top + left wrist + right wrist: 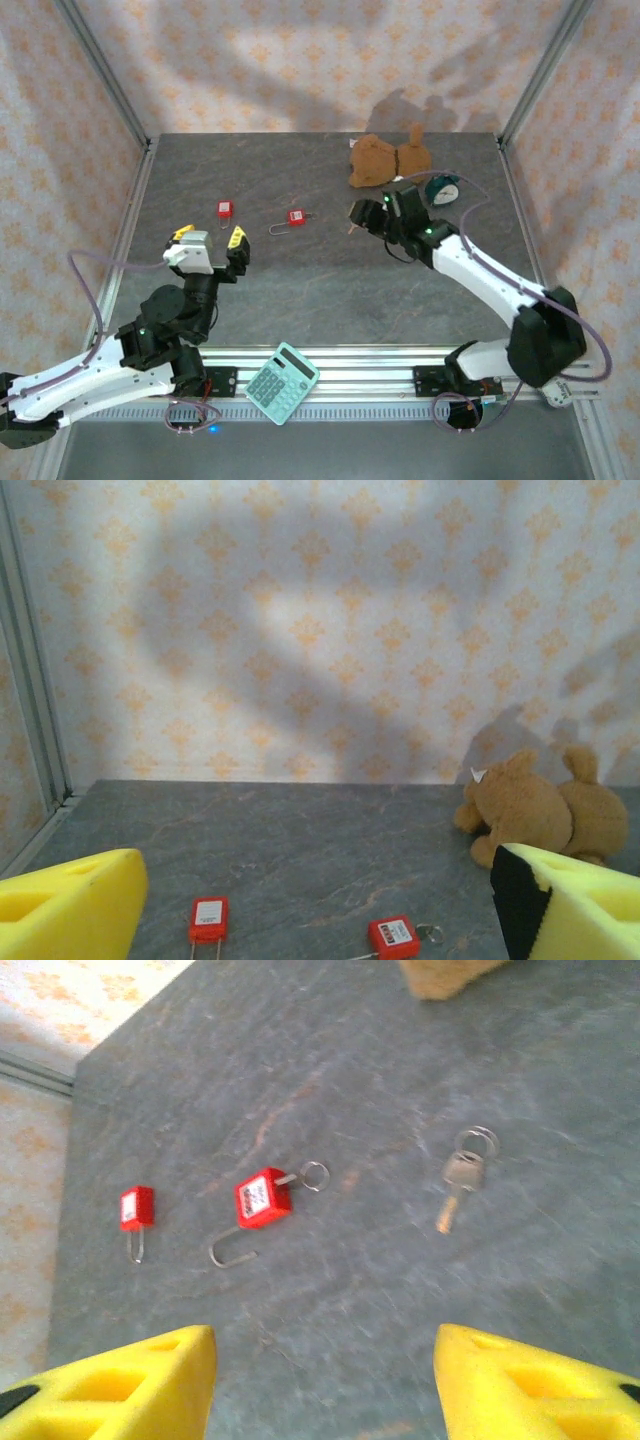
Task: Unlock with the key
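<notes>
1. The left gripper (210, 240), with yellow foam-padded fingers (65, 905), stands spread wide and grips nothing. It hangs above the near-left part of the dark grey stone-patterned table (300, 290).
2. The right gripper (325, 1360) is parted too, with bare table between its yellow pads and nothing grasped. It hovers over the far-right part of the table, just in front of the brown plush toy animal (385, 160).
3. The small silver key on a wire ring (458, 1182) lies flat on the table ahead of the right gripper, touching neither fingers nor lock.
4. The red padlock with a swung-out wire shackle (263, 1200) lies near the table's middle, to the left of the key in the right wrist view and apart from it. A small metal ring (313, 1175) sticks out at its body.
5. A second red padlock with a straight shackle (224, 209) lies further left, well apart from the first.
6. A teal pocket calculator (282, 383) rests on the metal rails at the near edge, between the arm bases.
7. A small teal-rimmed round clock (442, 190) sits beside the plush toy, behind the right arm.
</notes>
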Motion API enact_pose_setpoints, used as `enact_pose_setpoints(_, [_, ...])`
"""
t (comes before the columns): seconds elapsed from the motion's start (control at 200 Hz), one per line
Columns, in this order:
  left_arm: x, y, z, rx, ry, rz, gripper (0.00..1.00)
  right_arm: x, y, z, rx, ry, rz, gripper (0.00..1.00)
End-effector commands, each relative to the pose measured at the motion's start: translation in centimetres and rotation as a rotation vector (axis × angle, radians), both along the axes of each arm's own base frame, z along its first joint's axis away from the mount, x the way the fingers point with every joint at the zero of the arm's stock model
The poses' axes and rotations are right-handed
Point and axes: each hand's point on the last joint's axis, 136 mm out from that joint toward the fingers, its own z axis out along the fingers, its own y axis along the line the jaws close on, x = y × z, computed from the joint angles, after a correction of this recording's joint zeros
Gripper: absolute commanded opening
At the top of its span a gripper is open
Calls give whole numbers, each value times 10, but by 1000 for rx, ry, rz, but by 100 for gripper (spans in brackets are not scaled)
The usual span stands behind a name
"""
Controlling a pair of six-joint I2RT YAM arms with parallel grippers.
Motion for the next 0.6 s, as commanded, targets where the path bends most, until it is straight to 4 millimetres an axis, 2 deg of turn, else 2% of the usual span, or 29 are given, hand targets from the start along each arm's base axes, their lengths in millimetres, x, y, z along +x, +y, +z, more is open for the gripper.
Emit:
enact_pose_setpoints(0.0, [5,0,-8,-9,47,32,92,-22,-36,-1,-123,-19,-102,59])
enact_pose_setpoints(0.11, [8,2,-13,-69,72,50,95,-42,-57,8,-146,-51,-123,59])
enact_pose_setpoints(0.225, [11,8,-10,-112,83,81,96,-53,-79,16,-198,-67,-179,60])
enact_pose_setpoints(0.35, [19,12,-8,-139,116,83,96,-57,-79,18,-235,-56,-140,62])
enact_pose_setpoints(0.47, [33,20,-19,-107,185,141,96,-57,-81,8,-318,-27,-95,68])
enact_pose_setpoints(0.596, [51,22,-34,-98,256,186,97,-51,-71,8,-325,-38,-38,69])
